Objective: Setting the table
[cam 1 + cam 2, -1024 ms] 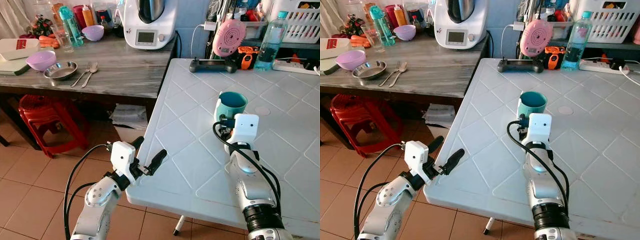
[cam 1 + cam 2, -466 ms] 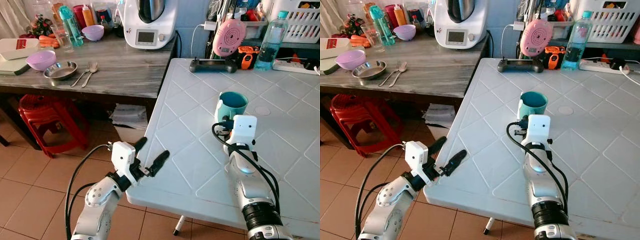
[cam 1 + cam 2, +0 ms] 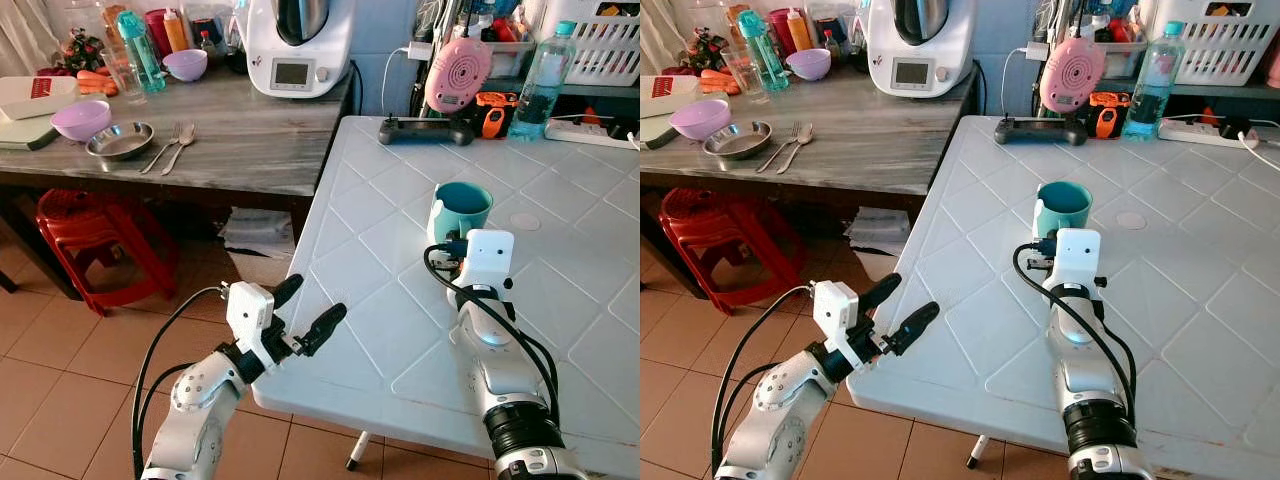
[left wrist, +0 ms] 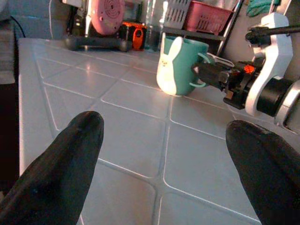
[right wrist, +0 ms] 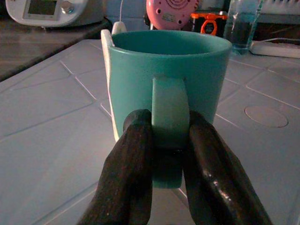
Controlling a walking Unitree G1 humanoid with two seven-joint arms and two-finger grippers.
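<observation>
The teal ceramic mug with a white rabbit figure on its side [image 3: 1062,206] stands upright on the white diamond-patterned plastic table [image 3: 970,330], roughly mid-table, well apart from the pink speaker [image 3: 1072,73] and clear water bottle [image 3: 1154,70] at the back edge. R gripper [image 5: 169,143] is clamped on the mug's handle, one black finger each side. L gripper [image 3: 305,310] hovers at the table's near-left edge, fingers spread wide, holding nothing.

Step in hand, by my read: picking up the mug. To do it well: keep the fingers closed on the handle, then lift the mug level off the table so it doesn't get dragged or tipped.

R wrist view gives the grip detail: both fingers [image 5: 126,173] pressed on the handle; head views hide this behind the white wrist housing. L wrist view shows the rabbit side and the mug's base on the table. Head views alone take in the grey wooden counter [image 3: 240,140] w/ steel bowl [image 3: 120,141], fork and spoon [image 3: 172,147].
</observation>
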